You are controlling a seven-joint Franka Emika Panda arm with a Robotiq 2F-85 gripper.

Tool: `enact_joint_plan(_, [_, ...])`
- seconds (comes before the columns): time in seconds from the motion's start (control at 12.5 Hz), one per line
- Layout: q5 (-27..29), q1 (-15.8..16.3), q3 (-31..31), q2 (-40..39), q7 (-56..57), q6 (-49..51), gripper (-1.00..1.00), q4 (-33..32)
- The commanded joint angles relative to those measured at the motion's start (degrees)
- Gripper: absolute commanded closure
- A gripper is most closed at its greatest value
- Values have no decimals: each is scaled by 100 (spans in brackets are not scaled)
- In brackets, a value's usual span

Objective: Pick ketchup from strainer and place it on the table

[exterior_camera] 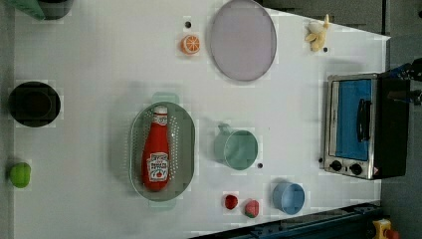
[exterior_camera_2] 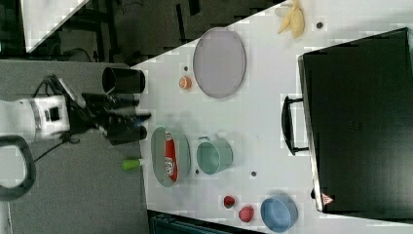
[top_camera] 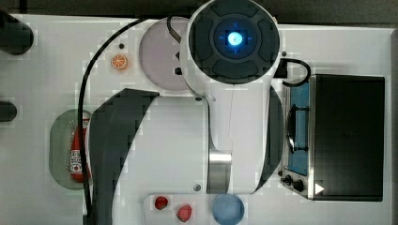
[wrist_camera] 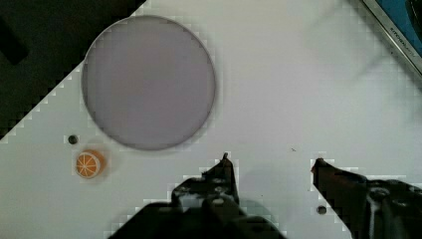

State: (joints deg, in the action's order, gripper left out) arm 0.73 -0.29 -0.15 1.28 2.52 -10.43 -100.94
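Inside the strainer point(exterior_camera: 185, 149), ketchup point(exterior_camera: 156, 152) lengthwise, rim all around.

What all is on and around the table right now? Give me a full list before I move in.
ketchup: 1, red with white label, lying in the strainer
strainer: 1, pale green, mid-table in the left view
cup: 1, green, on the left view's right of the strainer
bowl: 1, blue, near the strawberries
strawberries: 2, red, beside the bowl
plate: 1, grey-lilac, round
orange slice: 1, orange, beside the plate
banana: 1, yellow, near the oven
toaster oven: 1, silver and black
black cups: 2, table edge
green fruit: 1, table edge
table: 1, white
gripper: 1, black, open, above bare table near the plate
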Motion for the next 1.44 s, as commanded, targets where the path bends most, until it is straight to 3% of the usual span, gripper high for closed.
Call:
enact_joint_plan(0.08, [36,56,-247,2067,-400,1244,-58,-1062])
enact_joint_plan(0.24, [40,121,-100,1971,-400,1235,-99,-1064])
enact_joint_plan(0.64, [54,380,895,1447,-407,691,-100,-1061])
enact_joint_plan(1.12, [53,434,2475,534,-454,-40,-100,-1081])
enact_joint_plan(1.44, [14,458,3377,-274,-487,-1056,-100,-1253])
